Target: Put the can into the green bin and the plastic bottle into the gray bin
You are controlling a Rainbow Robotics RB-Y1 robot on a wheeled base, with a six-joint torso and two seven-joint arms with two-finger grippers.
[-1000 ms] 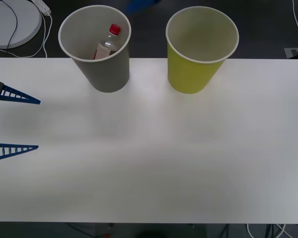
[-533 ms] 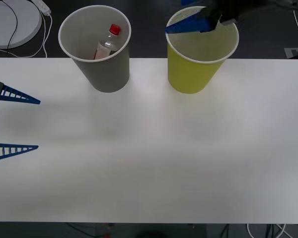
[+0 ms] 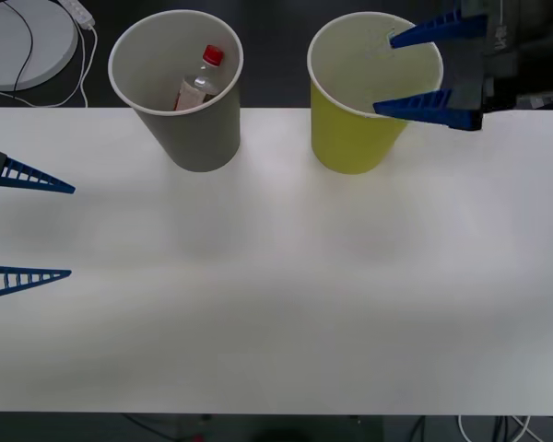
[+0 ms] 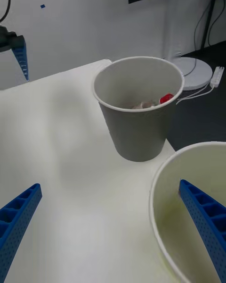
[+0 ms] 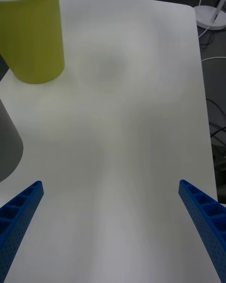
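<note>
Right gripper (image 3: 384,69), fingers spread and empty, reaches over the green bin (image 3: 359,138). Left gripper (image 3: 71,230), fingers apart, rests at the table's left edge. Plastic bottle (image 3: 199,81) stands inside the gray bin (image 3: 203,138).

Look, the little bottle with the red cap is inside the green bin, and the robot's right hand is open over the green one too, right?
Not quite. In the front view, the plastic bottle is inside the gray bin, not the green bin. The rest is right: the right hand is open over the green bin.
</note>
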